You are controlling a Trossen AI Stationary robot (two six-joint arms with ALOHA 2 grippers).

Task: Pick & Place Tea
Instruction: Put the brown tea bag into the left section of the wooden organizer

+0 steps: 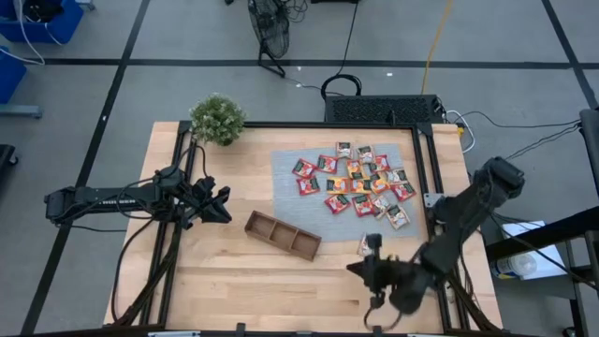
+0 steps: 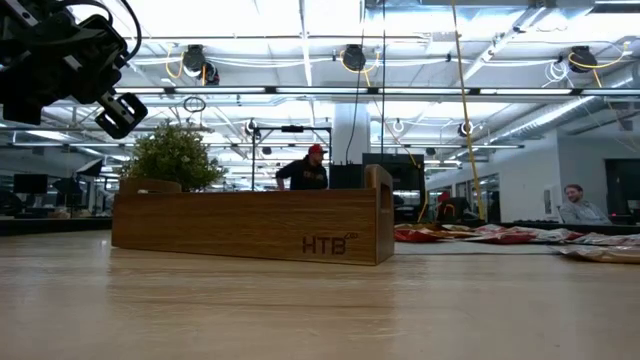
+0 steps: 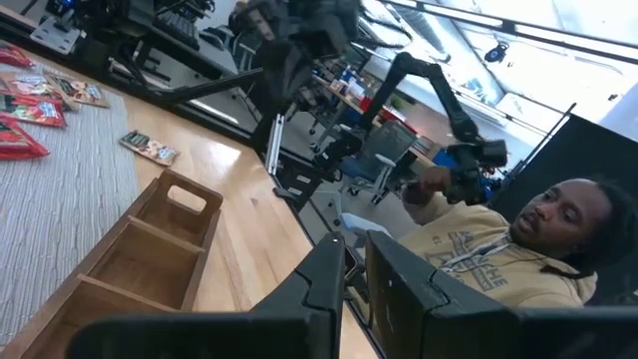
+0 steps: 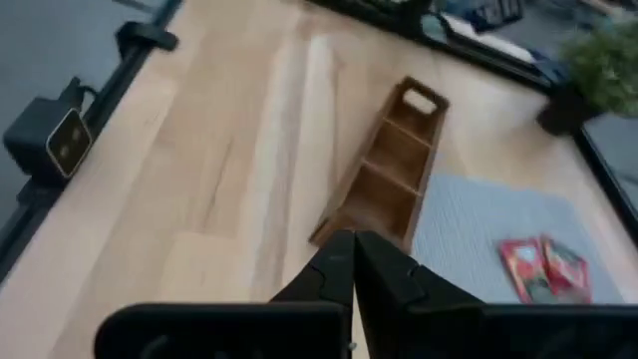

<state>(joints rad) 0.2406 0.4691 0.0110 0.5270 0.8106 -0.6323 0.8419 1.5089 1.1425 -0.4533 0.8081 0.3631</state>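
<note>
- Seen from table height, the tray [image 2: 252, 222] blocks much of the mat; only a low strip of sachets [image 2: 500, 235] shows past its end, colours blurred together.
- From above, labels on the sachets [image 1: 358, 179] are too small to read; several overlap, so an exact count cannot be made.
- The sachets are small flat foil squares, red, orange and dark green, each with a light label, scattered over the grey mat [image 1: 285, 164] toward the table's far right corner.
- One sachet [image 1: 366, 245] lies apart on bare wood, off the mat's near edge, close to the right gripper.
- The tray [image 1: 282, 235], three compartments, all bare, lies slanted near the table's middle, over the mat's near left corner.
- The right gripper [image 1: 374, 272] hangs over the table's near right part, fingers [image 4: 339, 264] pressed together on nothing.
- The left gripper [image 1: 223, 203] sits by the left edge, fingers [image 3: 324, 279] nearly together, nothing between them.
- A plant [image 1: 217, 119] stands at the far left corner.
- A person in a tan hoodie [image 3: 498, 264] shows beyond the table, partly cut off.
</note>
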